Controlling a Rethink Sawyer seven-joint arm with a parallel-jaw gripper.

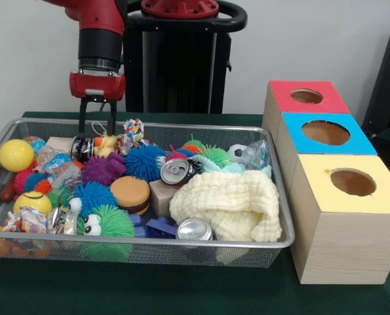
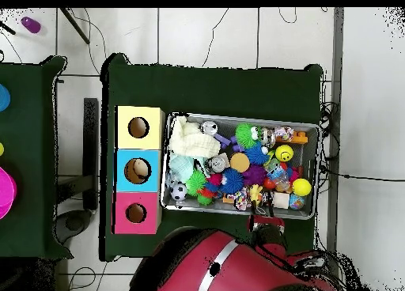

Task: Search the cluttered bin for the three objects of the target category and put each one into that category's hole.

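Observation:
A wire mesh bin (image 1: 149, 241) holds a jumble of toys, and the same bin (image 2: 316, 169) lies beside the boxes in the overhead view. Among the toys are three drink cans: one (image 1: 177, 171) in the middle, one (image 1: 195, 230) at the front rim, and one (image 1: 82, 148) at the back left. My gripper (image 1: 96, 123) hangs open just above that back-left can, with nothing between its fingers. From overhead the gripper (image 2: 261, 212) sits at the bin's lower edge. Three boxes with round holes stand in a row: red (image 1: 306, 96), blue (image 1: 326, 133), yellow (image 1: 352, 182).
Spiky balls in purple (image 1: 103, 168), blue (image 1: 144, 161) and green (image 1: 109, 222) fill the bin. A cream cloth (image 1: 227, 203) covers its right part. A yellow ball (image 1: 16, 155) and a rubber duck (image 1: 105, 144) lie near the gripper. A neighbouring table (image 2: 24, 157) stands at the overhead view's left.

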